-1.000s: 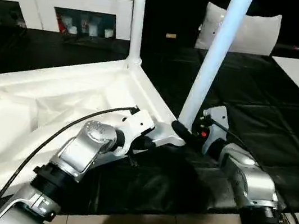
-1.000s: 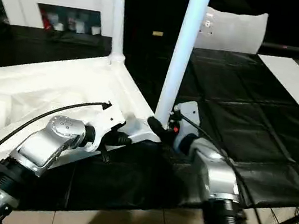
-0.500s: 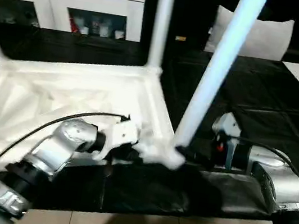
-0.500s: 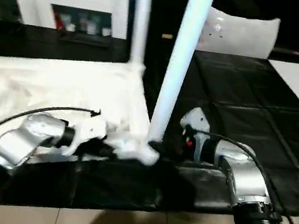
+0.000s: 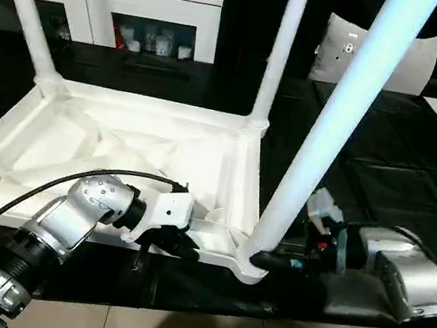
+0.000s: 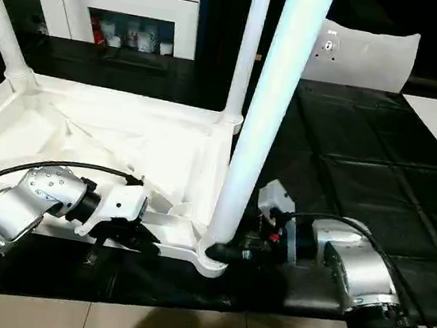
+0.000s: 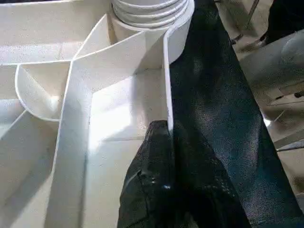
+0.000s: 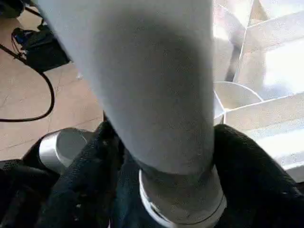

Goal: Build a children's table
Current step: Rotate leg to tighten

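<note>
My right pincer point(image 5: 263, 259) grasps the near leg point(image 5: 336, 129) at its base, long axis upright over the socket; left pincer point(image 5: 186, 248) pinches the tabletop point(image 5: 133, 150) rim beside it.

No writing, label, brand or number can be read anywhere here. The small items behind the glass doors of the white cabinet point(image 5: 155, 12) may carry print, but they are too small and dim to make out.
</note>
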You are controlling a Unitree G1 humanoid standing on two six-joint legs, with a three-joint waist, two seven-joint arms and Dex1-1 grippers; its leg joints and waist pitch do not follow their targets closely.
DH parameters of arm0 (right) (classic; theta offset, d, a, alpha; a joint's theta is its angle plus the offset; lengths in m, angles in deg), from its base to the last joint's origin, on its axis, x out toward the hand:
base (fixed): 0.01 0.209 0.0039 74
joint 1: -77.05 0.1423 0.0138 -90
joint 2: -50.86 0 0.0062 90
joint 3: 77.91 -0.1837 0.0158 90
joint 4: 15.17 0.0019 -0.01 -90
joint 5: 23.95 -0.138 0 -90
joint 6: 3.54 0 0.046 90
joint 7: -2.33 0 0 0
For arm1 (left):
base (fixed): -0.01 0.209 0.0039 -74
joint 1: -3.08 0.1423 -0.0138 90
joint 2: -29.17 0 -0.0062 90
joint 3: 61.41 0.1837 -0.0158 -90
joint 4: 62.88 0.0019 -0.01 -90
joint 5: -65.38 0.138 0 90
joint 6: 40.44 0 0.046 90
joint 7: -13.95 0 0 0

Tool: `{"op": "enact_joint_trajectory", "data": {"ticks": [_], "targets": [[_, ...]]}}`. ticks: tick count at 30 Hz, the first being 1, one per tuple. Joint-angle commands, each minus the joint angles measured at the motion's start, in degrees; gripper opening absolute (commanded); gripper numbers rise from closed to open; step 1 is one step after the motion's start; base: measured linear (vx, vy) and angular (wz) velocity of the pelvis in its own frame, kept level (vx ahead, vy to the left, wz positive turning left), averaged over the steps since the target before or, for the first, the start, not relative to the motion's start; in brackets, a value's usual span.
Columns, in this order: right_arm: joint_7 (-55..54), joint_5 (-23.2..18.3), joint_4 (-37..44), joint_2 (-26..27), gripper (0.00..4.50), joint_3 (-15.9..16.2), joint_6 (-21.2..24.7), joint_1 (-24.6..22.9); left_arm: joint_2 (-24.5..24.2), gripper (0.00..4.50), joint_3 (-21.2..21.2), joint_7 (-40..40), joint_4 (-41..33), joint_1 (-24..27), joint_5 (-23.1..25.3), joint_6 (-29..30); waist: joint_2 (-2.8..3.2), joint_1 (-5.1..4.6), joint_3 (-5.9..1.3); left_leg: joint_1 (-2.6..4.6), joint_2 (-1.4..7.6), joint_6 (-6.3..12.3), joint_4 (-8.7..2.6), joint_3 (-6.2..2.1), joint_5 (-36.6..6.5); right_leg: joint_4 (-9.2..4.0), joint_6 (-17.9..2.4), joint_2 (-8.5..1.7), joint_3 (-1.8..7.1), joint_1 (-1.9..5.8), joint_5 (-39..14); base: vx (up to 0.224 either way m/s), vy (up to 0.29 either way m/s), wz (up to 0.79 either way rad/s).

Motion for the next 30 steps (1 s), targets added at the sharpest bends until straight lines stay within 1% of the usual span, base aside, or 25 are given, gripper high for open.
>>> {"op": "enact_joint_trajectory", "data": {"ticks": [1, 6, 8, 9, 10, 11, 12, 13, 14, 15, 16, 17, 18, 19, 20, 21, 22, 23, 24, 25, 26, 27, 28, 29, 30], "targets": [[1.34, -0.94, 0.46, 0.05, 2.53, 0.34, 0.42, -0.06, -0.07, 0.00, 1.49, -1.10, 1.00, -0.89, 0.94, -1.33, -0.40, -0.13, -3.50, -0.84, 2.12, 3.84, -3.66, -0.01, -0.84, -3.88, -0.56, -4.52, 4.81, 4.32, -16.85, 0.000, 0.000, 0.00], [1.46, -1.23, 0.92, 0.32, 2.27, 0.34, 0.93, -0.44, 0.06, 0.00, 1.21, -0.98, 1.29, -0.73, 0.90, -1.24, -0.36, 0.11, -3.47, -0.79, 2.04, 3.68, -3.66, 0.07, -1.40, -4.09, 0.11, -4.47, 4.69, 4.30, -17.78, 0.000, 0.000, 0.00], [1.30, -1.79, 1.56, 0.46, 2.15, 0.34, 1.40, -0.86, 0.38, 0.00, 0.78, -0.80, 0.94, -0.38, 0.24, -0.21, -0.26, 0.20, -3.42, -0.72, 2.16, 3.49, -3.71, 0.03, -1.63, -4.14, 0.25, -4.46, 4.69, 4.25, -18.09, 0.000, 0.000, 0.00], [0.97, -2.28, 2.05, 0.70, 2.13, 0.08, 1.78, -1.18, 0.60, 0.00, 0.44, -0.67, 0.52, -0.10, -0.31, 0.78, -0.19, 0.27, -3.44, -0.71, 2.09, 3.32, -3.71, 0.06, -1.84, -4.16, 0.33, -4.49, 4.69, 4.30, -18.21, 0.000, 0.000, 0.00], [-1.75, -3.85, 3.87, 2.13, 2.12, -1.28, 3.65, -2.18, 1.60, 0.00, -0.77, 0.76, -0.92, 0.75, -1.76, 4.04, -0.21, 0.37, -3.46, -0.67, 2.16, 3.24, -3.73, 0.02, -1.78, -4.14, 0.27, -4.55, 4.71, 4.28, -18.04, 0.000, 0.000, 0.00], [-2.68, -4.04, 4.33, 2.53, 2.11, -1.59, 3.96, -2.43, 1.91, 0.00, -1.11, 1.26, -1.29, 0.97, -2.10, 4.87, -0.23, 0.19, -3.50, -0.74, 2.31, 3.06, -3.80, 0.02, -1.43, -3.96, 0.00, -4.59, 4.81, 4.35, -17.42, 0.000, 0.000, 0.00], [-4.61, -3.90, 4.84, 3.25, 2.10, -1.97, 4.31, -2.74, 2.45, 0.00, -1.64, 2.26, -1.82, 1.22, -2.50, 6.21, -0.24, 0.33, -3.48, -0.73, 2.36, 2.99, -3.80, -0.11, -1.24, -4.01, -0.01, -4.64, 4.75, 4.35, -17.13, 0.000, 0.000, 0.00], [-9.17, -2.75, 5.05, 4.79, 2.10, -2.45, 5.21, -2.86, 3.15, 0.00, -2.23, 3.71, -2.33, 1.39, -2.76, 7.75, -0.14, 0.10, -3.38, -0.68, 2.11, 2.71, -3.87, -0.03, -1.73, -4.25, 0.19, -4.53, 4.65, 4.25, -18.07, 0.000, 0.000, 0.00], [-9.95, -2.55, 5.08, 5.05, 2.10, -2.54, 5.37, -2.88, 3.33, 0.00, -2.37, 4.10, -2.46, 1.42, -2.79, 8.14, -0.22, -0.22, -3.14, -0.73, 1.86, 2.29, -3.96, 0.01, -2.80, -4.65, 0.85, -4.41, 4.40, 4.28, -20.10, 0.000, 0.000, 0.00], [-10.68, -2.36, 5.09, 5.28, 2.09, -2.61, 5.57, -2.87, 3.55, 0.00, -2.52, 4.57, -2.59, 1.43, -2.79, 8.57, -0.18, -0.35, -3.10, -0.56, 1.73, 2.09, -3.96, 0.02, -3.61, -4.98, 1.39, -4.43, 4.26, 4.24, -21.68, 0.000, 0.000, 0.00], [-17.59, -0.40, 3.86, 7.73, 2.09, -3.68, 6.90, -2.02, 5.18, 0.00, -3.58, 8.13, -2.72, 1.16, -2.48, 11.28, -0.13, -0.87, -2.94, -0.48, 1.52, 1.54, -3.93, 0.14, -4.65, -5.47, 2.48, -4.30, 4.09, 4.19, -24.00, 0.000, 0.000, 0.00], [-24.14, 1.23, 2.41, 10.19, 2.09, -4.93, 8.10, -1.05, 6.76, 0.00, -4.53, 11.62, -2.64, 0.74, -1.94, 13.66, 0.11, -1.18, -2.76, -0.38, 1.60, 0.98, -4.03, 0.06, -5.08, -5.76, 2.67, -4.29, 3.92, 4.06, -25.08, 0.000, 0.000, 0.00], [-28.66, 2.34, 1.40, 11.88, 2.08, -5.81, 8.93, -0.39, 7.81, 0.00, -5.13, 13.90, -2.55, 0.45, -1.56, 15.19, 0.02, -1.57, -2.66, -0.29, 1.42, 0.63, -3.96, 0.03, -5.86, -6.24, 3.33, -4.25, 3.52, 3.99, -26.67, 0.000, 0.000, 0.00], [-34.21, 3.74, 0.14, 13.83, 2.08, -6.98, 9.75, 0.46, 9.13, 0.00, -5.73, 16.87, -2.28, -0.06, -0.83, 17.21, -0.11, -2.71, -2.82, -0.43, 1.03, -0.22, -3.68, -0.15, -7.66, -6.75, 5.55, -4.24, 2.73, 4.40, -29.15, 0.000, 0.000, 0.00], [-35.21, 3.93, -0.08, 14.19, 2.05, -7.24, 9.94, 0.61, 9.39, 0.00, -5.82, 17.45, -2.21, -0.18, -0.68, 17.60, -0.08, -3.10, -2.84, -0.41, 0.96, -0.11, -3.67, -0.19, -7.94, -6.94, 5.97, -4.17, 2.54, 4.41, -29.31, 0.000, 0.000, 0.00], [-39.28, 4.49, -1.07, 15.75, 2.04, -8.41, 10.53, 1.38, 10.86, 0.00, -6.60, 20.31, -1.55, -0.83, -0.31, 19.25, 0.10, -3.74, -2.87, -0.28, 0.85, 0.50, -3.54, -0.11, -8.50, -7.33, 6.55, -4.08, 2.47, 4.26, -29.36, 0.000, 0.000, 0.00], [-46.08, 5.77, -2.45, 18.15, 2.04, -10.33, 11.10, 2.49, 13.47, 0.00, -8.15, 25.22, -0.60, -1.91, 0.25, 22.17, 0.21, -4.28, -2.97, -0.32, 1.03, 0.60, -3.57, -0.21, -8.12, -7.28, 6.09, -4.05, 2.47, 4.28, -28.28, 0.000, 0.000, 0.00], [-50.86, 7.77, -3.92, 19.32, 2.04, -10.69, 8.75, 3.27, 15.58, 0.00, -9.30, 29.48, 0.57, -2.88, 0.94, 23.09, 0.25, -4.33, -3.03, -0.31, 1.02, 0.64, -3.56, -0.31, -7.95, -7.24, 5.89, -4.03, 2.42, 4.24, -27.80, 0.000, 0.000, 0.00], [-53.27, 8.69, -4.60, 19.93, 2.04, -10.86, 7.35, 3.63, 16.70, 0.00, -9.89, 31.71, 1.09, -3.37, 1.26, 23.61, 0.35, -4.50, -3.13, -0.31, 1.14, 0.47, -3.57, -0.27, -7.73, -7.04, 5.37, -4.11, 2.58, 4.12, -27.12, 0.000, 0.000, 0.00], [-55.78, 8.56, -5.27, 21.21, 2.04, -11.80, 5.82, 4.05, 18.58, 0.00, -10.91, 35.19, 1.56, -4.03, 1.67, 24.52, 0.15, -4.45, -3.35, -0.35, 0.77, 1.23, -3.56, -0.13, -6.63, -6.91, 4.99, -4.15, 2.83, 4.24, -25.85, 0.000, 0.000, 0.00], [-55.99, 7.70, -5.30, 21.87, 2.04, -12.61, 5.88, 4.16, 19.34, 0.00, -11.33, 36.41, 1.57, -4.24, 1.80, 24.94, 0.15, -4.45, -3.35, -0.35, 0.77, 1.23, -3.56, -0.13, -6.63, -6.91, 4.99, -4.15, 2.83, 4.24, -25.85, 0.000, 0.000, 0.00], [-56.01, 7.27, -5.29, 22.14, 2.04, -12.97, 5.96, 4.19, 19.65, 0.00, -11.50, 36.88, 1.55, -4.32, 1.85, 25.12, 0.25, -4.02, -3.62, -0.68, 1.16, 2.44, -3.72, -0.27, -3.72, -6.07, 3.30, -4.34, 3.48, 4.37, -21.74, 0.000, 0.000, 0.00], [-55.93, 6.56, -5.15, 22.64, 2.55, -13.64, 5.95, 4.22, 20.24, 0.00, -11.73, 37.69, 1.66, -4.53, 1.96, 24.83, 0.21, -3.94, -3.79, -0.95, 1.35, 2.75, -3.73, -0.43, -2.11, -5.47, 2.63, -4.36, 3.72, 4.59, -19.39, 0.000, 0.000, 0.00], [-55.78, 6.37, -5.03, 22.77, 2.67, -13.88, 5.58, 4.21, 20.42, 0.00, -11.60, 37.69, 1.75, -4.68, 2.03, 24.41, 0.36, -3.68, -3.97, -1.19, 1.82, 3.62, -3.60, -0.67, 1.07, -4.42, 1.06, -4.44, 4.08, 4.60, -14.58, 0.000, 0.000, 0.00], [-55.45, 6.50, -4.48, 22.80, 2.67, -13.77, 5.43, 4.04, 20.38, 0.00, -11.21, 37.23, 1.48, -4.67, 2.07, 24.15, 0.33, -3.51, -4.30, -1.21, 2.08, 4.57, -3.33, -0.75, 4.29, -3.29, -1.03, -4.54, 4.51, 4.51, -9.15, 0.051, 0.007, 0.00]]}}
